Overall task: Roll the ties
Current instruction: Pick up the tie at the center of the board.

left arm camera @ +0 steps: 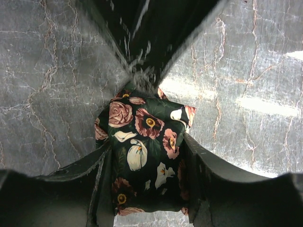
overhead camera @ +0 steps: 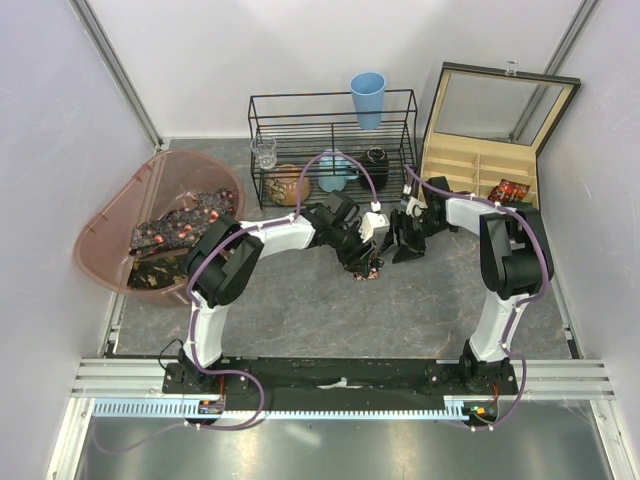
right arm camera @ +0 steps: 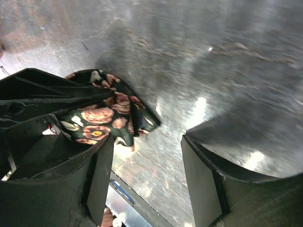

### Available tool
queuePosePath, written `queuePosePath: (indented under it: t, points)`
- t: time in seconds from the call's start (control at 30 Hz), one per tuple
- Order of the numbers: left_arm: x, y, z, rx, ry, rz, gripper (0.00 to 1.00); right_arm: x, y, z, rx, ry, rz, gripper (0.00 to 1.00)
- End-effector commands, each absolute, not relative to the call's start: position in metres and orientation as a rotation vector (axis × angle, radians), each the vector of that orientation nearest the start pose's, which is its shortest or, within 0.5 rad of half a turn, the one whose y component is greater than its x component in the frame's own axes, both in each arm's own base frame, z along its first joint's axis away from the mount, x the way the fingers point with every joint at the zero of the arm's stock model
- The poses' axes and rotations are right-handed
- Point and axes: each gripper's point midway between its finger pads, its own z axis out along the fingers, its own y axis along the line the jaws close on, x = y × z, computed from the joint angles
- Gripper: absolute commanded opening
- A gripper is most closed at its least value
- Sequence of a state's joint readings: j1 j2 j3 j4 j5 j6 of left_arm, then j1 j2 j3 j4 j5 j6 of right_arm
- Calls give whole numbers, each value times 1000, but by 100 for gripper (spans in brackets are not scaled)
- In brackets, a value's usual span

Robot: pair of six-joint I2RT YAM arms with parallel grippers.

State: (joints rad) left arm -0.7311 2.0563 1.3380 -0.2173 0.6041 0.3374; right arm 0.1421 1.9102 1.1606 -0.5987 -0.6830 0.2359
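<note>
A rolled tie (left arm camera: 147, 151), dark with pink, red and white flowers, sits between the fingers of my left gripper (left arm camera: 147, 163), which is shut on its two sides just above the grey marble table. From above, this tie (overhead camera: 371, 268) shows mid-table under the left gripper (overhead camera: 364, 260). My right gripper (overhead camera: 408, 243) stands just right of it, open. In the right wrist view the right gripper (right arm camera: 147, 149) has nothing between its fingers, and the tie (right arm camera: 106, 118) lies beside its left finger. More ties (overhead camera: 178, 232) lie loose in the pink tub (overhead camera: 110, 215). One coiled tie (overhead camera: 508, 190) rests in the wooden box (overhead camera: 470, 165).
A black wire rack (overhead camera: 330, 150) at the back holds a blue cup (overhead camera: 368, 98), a glass (overhead camera: 265, 152) and small dishes. The open wooden box with its raised lid stands at the back right. White walls close in both sides.
</note>
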Motion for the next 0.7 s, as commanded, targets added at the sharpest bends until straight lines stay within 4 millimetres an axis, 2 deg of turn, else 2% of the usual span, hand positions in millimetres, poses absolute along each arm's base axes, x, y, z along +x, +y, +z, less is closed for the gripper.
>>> queuePosePath:
  t: [0.0, 0.37, 0.47, 0.67]
  points:
    - [277, -338, -28, 1548, 2262, -756, 2, 318, 179, 26, -37, 2839, 1078, 67]
    - [276, -341, -29, 1579, 2256, -743, 2, 305, 187, 4, -97, 2893, 1084, 66]
    - [275, -342, -29, 1583, 2254, -745, 2, 301, 194, 11, -105, 2873, 1184, 61]
    - [277, -342, -30, 1591, 2249, -739, 2, 305, 206, 36, -161, 2761, 1302, 53]
